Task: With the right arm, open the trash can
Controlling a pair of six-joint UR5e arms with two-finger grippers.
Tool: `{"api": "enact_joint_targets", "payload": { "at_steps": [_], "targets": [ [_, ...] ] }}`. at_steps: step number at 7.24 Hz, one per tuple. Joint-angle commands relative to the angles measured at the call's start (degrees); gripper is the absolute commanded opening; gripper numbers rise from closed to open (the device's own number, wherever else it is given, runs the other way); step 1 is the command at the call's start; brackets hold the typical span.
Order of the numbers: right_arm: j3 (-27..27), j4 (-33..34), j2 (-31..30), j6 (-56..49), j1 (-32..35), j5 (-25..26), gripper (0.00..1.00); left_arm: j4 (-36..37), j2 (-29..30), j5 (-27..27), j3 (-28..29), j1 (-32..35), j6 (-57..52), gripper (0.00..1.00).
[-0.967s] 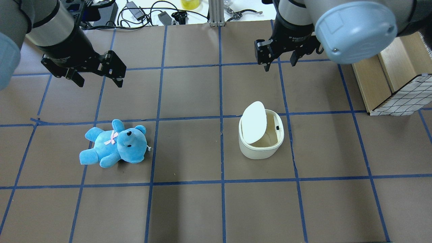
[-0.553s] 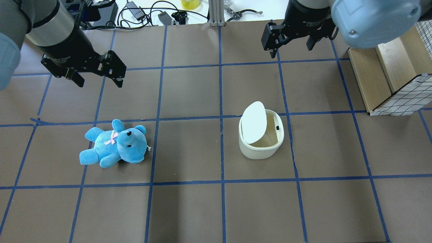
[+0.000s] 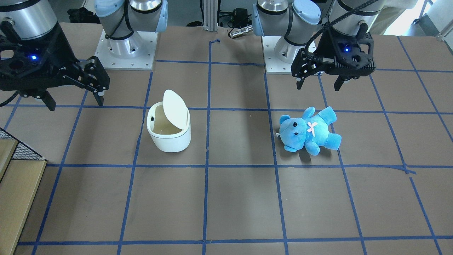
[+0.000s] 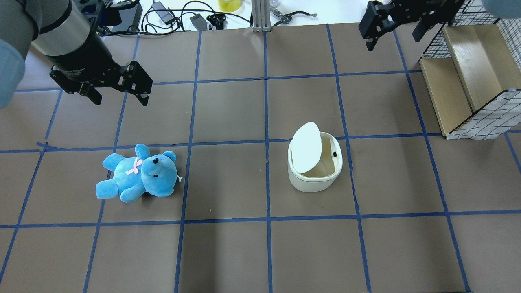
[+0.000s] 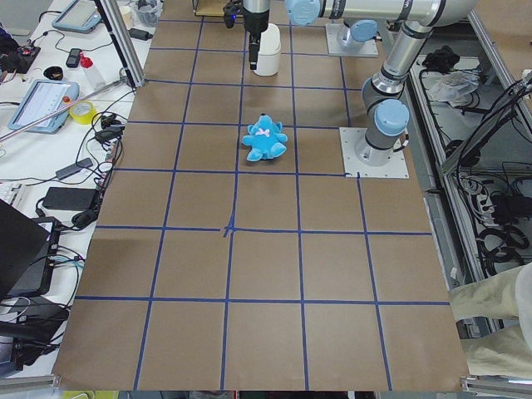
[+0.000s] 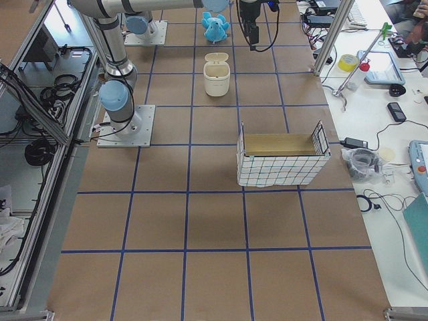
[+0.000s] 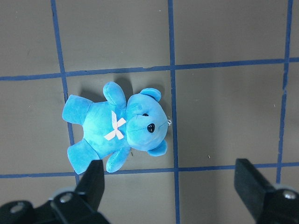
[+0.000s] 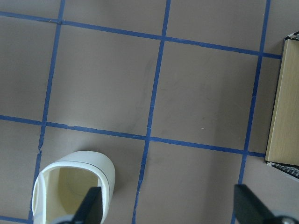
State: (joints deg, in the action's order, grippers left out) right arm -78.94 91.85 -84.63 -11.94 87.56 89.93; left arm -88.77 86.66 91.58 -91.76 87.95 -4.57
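White trash can (image 4: 315,176) stands with lid (image 4: 306,147) raised. Your right gripper (image 4: 394,40) hangs at its one o'clock, jaws apart; your left gripper (image 4: 121,99) is likewise spread.

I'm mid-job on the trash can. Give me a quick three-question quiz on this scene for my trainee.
1. True or false: the lid of the trash can is raised and the inside shows.
2. Fill in the blank: the left hand is open, and its wrist camera looks down on a blue ____.
3. Pick one: the right hand is (A) shut on the lid, (B) open and clear of the trash can, (C) resting inside the trash can.

Key: 1 true; 2 teddy; 3 B.
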Motion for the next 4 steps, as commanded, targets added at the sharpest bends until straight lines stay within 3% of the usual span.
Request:
{"api": "enact_joint_targets", "payload": {
  "at_steps": [1,4],
  "targets": [
    [0.0,-2.2,-0.1,-1.6,-3.3,-2.7,0.98,0.0,0.0,0.0,0.0,-0.1,0.0,1.0],
    [0.1,-2.1,-0.4,-3.0,-5.0,-3.4,0.98,0.0,0.0,0.0,0.0,-0.1,0.0,1.0]
  ]
}}
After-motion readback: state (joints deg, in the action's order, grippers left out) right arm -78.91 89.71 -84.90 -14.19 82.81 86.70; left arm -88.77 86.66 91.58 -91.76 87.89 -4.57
